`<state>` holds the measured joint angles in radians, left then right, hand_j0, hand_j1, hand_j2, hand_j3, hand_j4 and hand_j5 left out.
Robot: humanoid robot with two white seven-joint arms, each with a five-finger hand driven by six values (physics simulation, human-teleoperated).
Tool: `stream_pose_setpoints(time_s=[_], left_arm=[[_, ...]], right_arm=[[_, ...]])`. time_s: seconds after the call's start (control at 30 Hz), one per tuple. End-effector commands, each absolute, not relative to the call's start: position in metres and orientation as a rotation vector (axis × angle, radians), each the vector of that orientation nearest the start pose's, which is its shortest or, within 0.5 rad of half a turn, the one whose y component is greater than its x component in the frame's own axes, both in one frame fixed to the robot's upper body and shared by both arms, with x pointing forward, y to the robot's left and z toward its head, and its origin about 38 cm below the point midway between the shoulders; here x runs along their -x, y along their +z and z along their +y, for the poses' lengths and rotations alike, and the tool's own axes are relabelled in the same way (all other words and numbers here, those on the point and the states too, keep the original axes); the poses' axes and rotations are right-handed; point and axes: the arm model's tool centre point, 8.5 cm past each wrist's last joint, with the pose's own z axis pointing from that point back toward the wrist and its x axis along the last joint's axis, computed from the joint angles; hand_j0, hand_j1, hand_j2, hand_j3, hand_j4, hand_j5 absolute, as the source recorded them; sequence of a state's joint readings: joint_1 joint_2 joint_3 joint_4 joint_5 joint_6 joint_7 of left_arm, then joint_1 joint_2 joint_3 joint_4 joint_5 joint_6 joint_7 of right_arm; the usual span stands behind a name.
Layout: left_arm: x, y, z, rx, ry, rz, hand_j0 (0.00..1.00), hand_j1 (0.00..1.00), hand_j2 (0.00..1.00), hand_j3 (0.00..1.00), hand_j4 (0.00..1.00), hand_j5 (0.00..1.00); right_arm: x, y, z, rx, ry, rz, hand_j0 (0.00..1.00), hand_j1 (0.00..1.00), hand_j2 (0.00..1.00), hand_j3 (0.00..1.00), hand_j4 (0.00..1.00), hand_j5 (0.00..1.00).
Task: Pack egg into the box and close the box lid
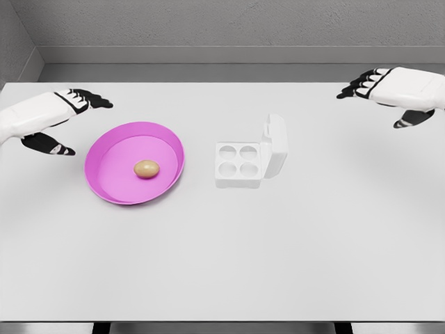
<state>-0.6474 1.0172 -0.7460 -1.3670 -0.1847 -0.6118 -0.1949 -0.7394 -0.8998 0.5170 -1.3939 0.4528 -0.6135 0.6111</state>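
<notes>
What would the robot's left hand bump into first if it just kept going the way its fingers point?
Probably nothing nearby: the left hand points rightward, passing behind the pink bowl toward the egg box lid, though depth is unclear.

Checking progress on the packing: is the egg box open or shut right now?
Open. The egg box has its lid standing upright at the right side, exposing four empty cups; the egg still lies in the pink bowl.

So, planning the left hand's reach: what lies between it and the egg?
Head view: only the pink bowl's rim lies between the left hand and the egg.
</notes>
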Motion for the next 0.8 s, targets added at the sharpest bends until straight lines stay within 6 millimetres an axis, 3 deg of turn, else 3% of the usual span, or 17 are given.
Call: stream_pose_setpoints(time_s=[0.0,0.2,0.27,0.3,0.33,0.4,0.47,0.77], left_arm=[[-0.426,0.228,0.375,-0.450,-1.776,-1.564,1.00,1.00,1.00,1.00,1.00,1.00],[-0.426,0.221,0.369,-0.408,-1.826,-1.512,1.00,1.00,1.00,1.00,1.00,1.00],[-0.428,0.199,0.326,-0.268,-1.900,-1.501,1.00,1.00,1.00,1.00,1.00,1.00],[-0.427,0.197,0.303,-0.196,-1.981,-1.474,1.00,1.00,1.00,1.00,1.00,1.00],[-0.425,0.192,0.301,-0.165,-2.022,-1.421,1.00,1.00,1.00,1.00,1.00,1.00],[-0.425,0.191,0.292,-0.146,-2.026,-1.440,1.00,1.00,1.00,1.00,1.00,1.00],[-0.432,0.186,0.296,-0.149,-1.995,-1.429,1.00,1.00,1.00,1.00,1.00,1.00],[-0.433,0.178,0.295,-0.146,-1.996,-1.408,0.98,0.98,0.98,0.98,0.98,0.98]], right_arm=[[-0.453,0.279,-0.356,0.649,2.114,-1.270,1.00,1.00,1.00,1.00,1.00,1.00],[-0.452,0.276,-0.356,0.637,2.114,-1.268,1.00,1.00,1.00,1.00,1.00,1.00],[-0.448,0.264,-0.358,0.613,2.117,-1.248,1.00,1.00,1.00,1.00,1.00,1.00],[-0.448,0.264,-0.358,0.614,2.117,-1.245,1.00,1.00,1.00,1.00,1.00,1.00],[-0.449,0.265,-0.359,0.614,2.112,-1.248,1.00,1.00,1.00,1.00,1.00,1.00],[-0.446,0.239,-0.347,0.531,2.160,-1.205,1.00,1.00,1.00,1.00,1.00,1.00],[-0.444,0.225,-0.337,0.488,2.189,-1.190,1.00,1.00,1.00,1.00,1.00,1.00],[-0.448,0.212,-0.318,0.437,2.202,-1.208,1.00,1.00,1.00,1.00,1.00,1.00]])
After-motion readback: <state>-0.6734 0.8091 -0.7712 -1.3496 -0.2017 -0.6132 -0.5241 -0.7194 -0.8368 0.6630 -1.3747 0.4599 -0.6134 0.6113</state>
